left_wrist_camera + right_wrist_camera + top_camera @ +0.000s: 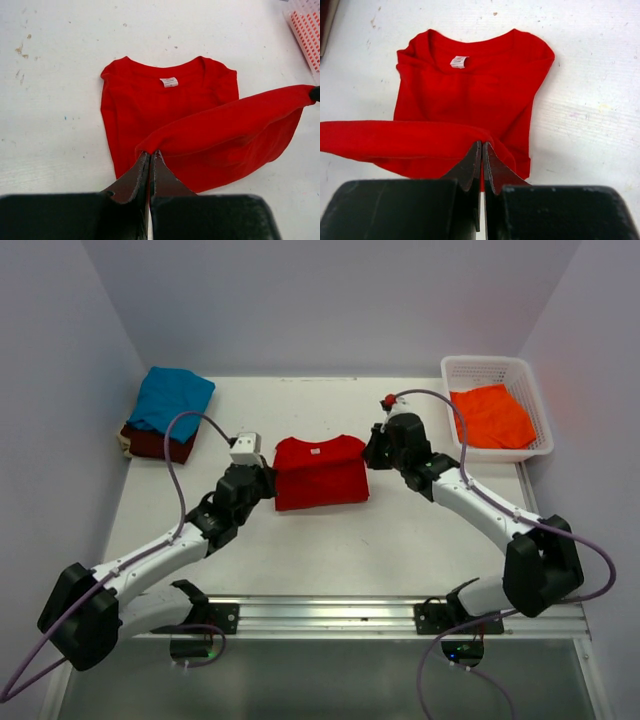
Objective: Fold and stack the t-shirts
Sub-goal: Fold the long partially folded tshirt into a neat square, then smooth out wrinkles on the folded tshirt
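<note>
1. The white basket [528, 375] holds the orange t-shirt [492, 417], apparently unfolded: 1 left.
2. Far left of the basket, the teal t-shirt [172, 400] sits on the maroon t-shirt [158, 445] and a beige one: 3 apparently stacked.
3. Nearer the basket, also left of it, the red t-shirt [318, 472] lies mid-fold.
4. The left gripper [151, 152] and right gripper [482, 145] each clench a corner of its raised hem.

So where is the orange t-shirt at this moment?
In the top view, the orange t-shirt lies in the white basket at the far right corner, beyond the right gripper.
</note>
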You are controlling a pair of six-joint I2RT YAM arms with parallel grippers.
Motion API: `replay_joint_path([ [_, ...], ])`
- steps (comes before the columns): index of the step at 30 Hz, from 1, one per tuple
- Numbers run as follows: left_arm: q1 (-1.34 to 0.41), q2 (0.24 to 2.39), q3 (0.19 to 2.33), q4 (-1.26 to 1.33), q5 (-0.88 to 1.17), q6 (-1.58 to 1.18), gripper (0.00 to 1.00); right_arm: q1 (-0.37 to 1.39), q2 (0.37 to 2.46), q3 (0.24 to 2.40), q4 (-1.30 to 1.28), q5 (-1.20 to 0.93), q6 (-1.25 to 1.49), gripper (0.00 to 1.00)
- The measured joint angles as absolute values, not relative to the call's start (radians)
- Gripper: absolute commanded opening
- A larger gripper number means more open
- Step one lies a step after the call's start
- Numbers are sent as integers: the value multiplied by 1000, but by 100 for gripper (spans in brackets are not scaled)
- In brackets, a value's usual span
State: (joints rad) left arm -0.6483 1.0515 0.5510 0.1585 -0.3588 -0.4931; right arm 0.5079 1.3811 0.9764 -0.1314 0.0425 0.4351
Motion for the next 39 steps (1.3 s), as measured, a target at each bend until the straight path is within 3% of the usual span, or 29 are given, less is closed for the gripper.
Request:
replay_joint_path([
  [11,-455,1443,730,344,-195,-474,0,411,1747,1255,-70,13,434,0],
  [12,-437,1497,762,358,-179,-469,0,405,1798,1301,-67,15,435,3],
  [13,-420,1554,800,379,-166,-464,2,400,1852,1361,-74,20,436,16],
  [14,-400,1614,841,400,-146,-459,14,395,1917,1437,-77,27,439,26],
  [15,-381,1678,885,416,-121,-453,33,391,1991,1525,-90,38,442,38],
  [16,-360,1742,937,423,-94,-453,95,387,2065,1621,-98,43,442,60],
  [17,-337,1805,991,435,-67,-450,100,384,2131,1702,-96,52,447,67],
  [20,-281,1897,1081,439,-14,-460,100,380,2208,1776,-105,78,434,80],
  [26,-252,1796,1076,430,23,-461,100,379,2088,1574,-75,114,421,80],
  [28,-257,1729,1052,435,50,-466,100,379,2017,1484,-42,112,418,73],
  [29,-260,1694,1032,443,64,-472,100,379,1976,1439,-31,107,419,68],
  [30,-264,1663,1011,450,80,-479,100,379,1948,1410,-23,99,418,38],
  [31,-268,1637,989,458,101,-484,100,379,1918,1378,-8,82,413,14],
  [32,-272,1616,965,473,123,-493,100,379,1894,1356,2,64,418,0],
  [33,-276,1605,948,485,142,-501,99,379,1878,1341,16,44,426,0],
  [35,-284,1605,916,522,217,-535,83,375,1865,1320,52,-25,460,0],
  [36,-287,1615,902,551,260,-551,66,372,1865,1310,78,-68,478,0],
  [39,-291,1687,879,656,398,-634,40,365,1890,1277,166,-221,560,0],
])
